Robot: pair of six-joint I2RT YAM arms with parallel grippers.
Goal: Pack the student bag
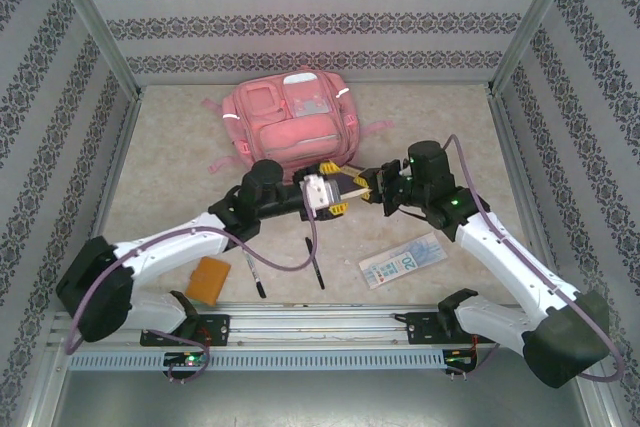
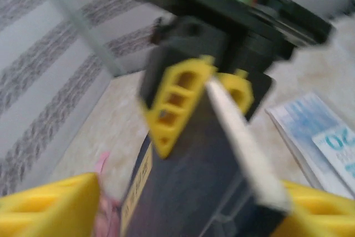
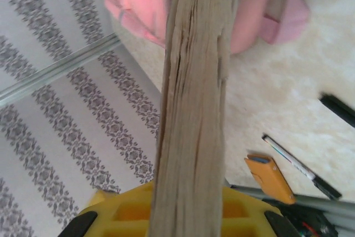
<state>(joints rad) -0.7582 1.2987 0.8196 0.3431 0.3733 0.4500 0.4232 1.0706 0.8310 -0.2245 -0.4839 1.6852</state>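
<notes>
Top external | left claw (image 1: pixel 335 188) spread wide, gripping nothing | right claw (image 1: pixel 372 187) clamped on book (image 3: pixel 191 109) | pink backpack (image 1: pixel 290 117) at far edge; bare desk (image 1: pixel 170 167) both sides

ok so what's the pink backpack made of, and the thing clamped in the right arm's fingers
backpack: soft woven fabric by the look, matte pink, creased and sagging, with shiny silver strips. the clamped thing looks like a book: paper, edge-on a rough beige stack of fine layered sheets; cover unclear.
</notes>
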